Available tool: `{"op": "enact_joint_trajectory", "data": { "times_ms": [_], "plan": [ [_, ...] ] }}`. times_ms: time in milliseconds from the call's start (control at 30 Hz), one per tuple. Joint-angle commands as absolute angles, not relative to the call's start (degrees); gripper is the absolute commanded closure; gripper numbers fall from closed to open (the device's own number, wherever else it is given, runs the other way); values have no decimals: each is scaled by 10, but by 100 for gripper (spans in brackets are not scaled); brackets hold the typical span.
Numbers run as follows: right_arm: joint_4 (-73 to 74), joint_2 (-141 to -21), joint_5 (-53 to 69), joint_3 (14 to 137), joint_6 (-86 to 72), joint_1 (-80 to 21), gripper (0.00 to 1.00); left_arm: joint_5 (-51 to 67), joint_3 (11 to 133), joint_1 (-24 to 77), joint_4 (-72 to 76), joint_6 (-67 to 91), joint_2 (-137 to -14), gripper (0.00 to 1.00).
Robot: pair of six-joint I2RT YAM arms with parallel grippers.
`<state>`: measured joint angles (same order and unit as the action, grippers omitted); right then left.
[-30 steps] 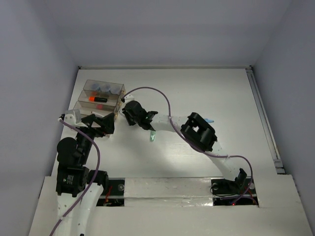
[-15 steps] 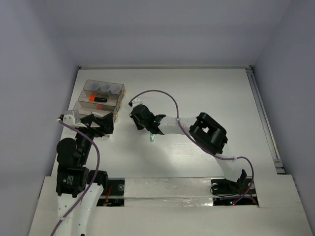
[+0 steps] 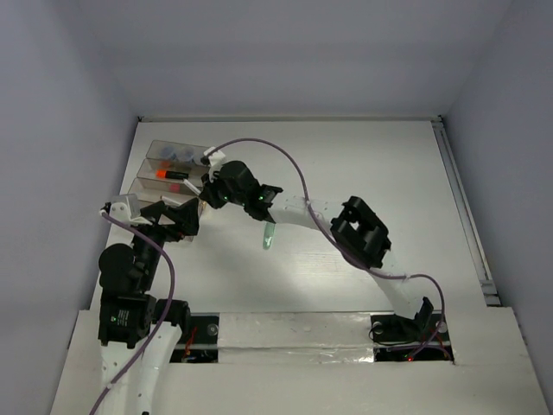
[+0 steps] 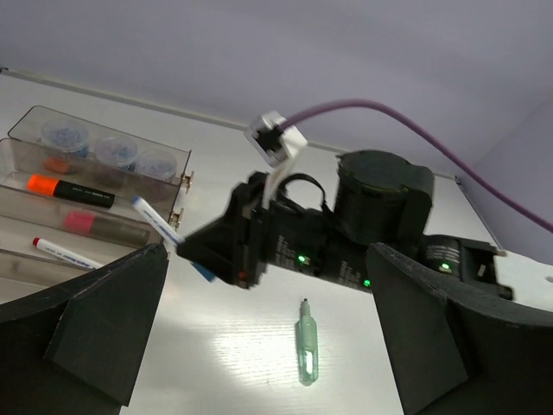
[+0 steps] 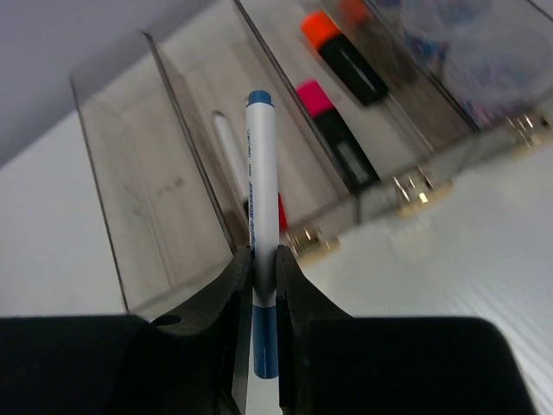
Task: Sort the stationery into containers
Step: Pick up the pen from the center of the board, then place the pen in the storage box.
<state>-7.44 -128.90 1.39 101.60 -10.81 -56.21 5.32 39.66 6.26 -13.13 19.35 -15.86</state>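
Right gripper [image 5: 262, 259] pinches a blue-capped pen [image 5: 260, 173] near one end over the clear bins [image 5: 195, 147], above the divider beside the red-capped pen [image 5: 229, 156]; released there, it may tip into the wrong lane. Left gripper [image 3: 175, 216] hangs wide open. Only the top and left wrist views show 1 green marker [image 4: 307, 354] on the table [image 4: 216, 346].

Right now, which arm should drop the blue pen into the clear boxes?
The right arm, probably: the right gripper is shut on the blue-capped pen beside the bins, while the left gripper is open and empty.
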Motion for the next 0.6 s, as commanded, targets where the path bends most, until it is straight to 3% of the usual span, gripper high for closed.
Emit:
{"op": "enact_joint_trajectory", "data": {
  "times_ms": [0,200,567],
  "plan": [
    [-98,-1356,103,1135,-96,-558,100,53,399,59,-109,196,-155,1],
    [-2,-1518,131,1426,-87,-553,93,55,399,59,-108,195,-156,1],
    [-71,-1550,134,1444,-97,-553,88,55,400,59,-108,195,-156,1]
  ]
}}
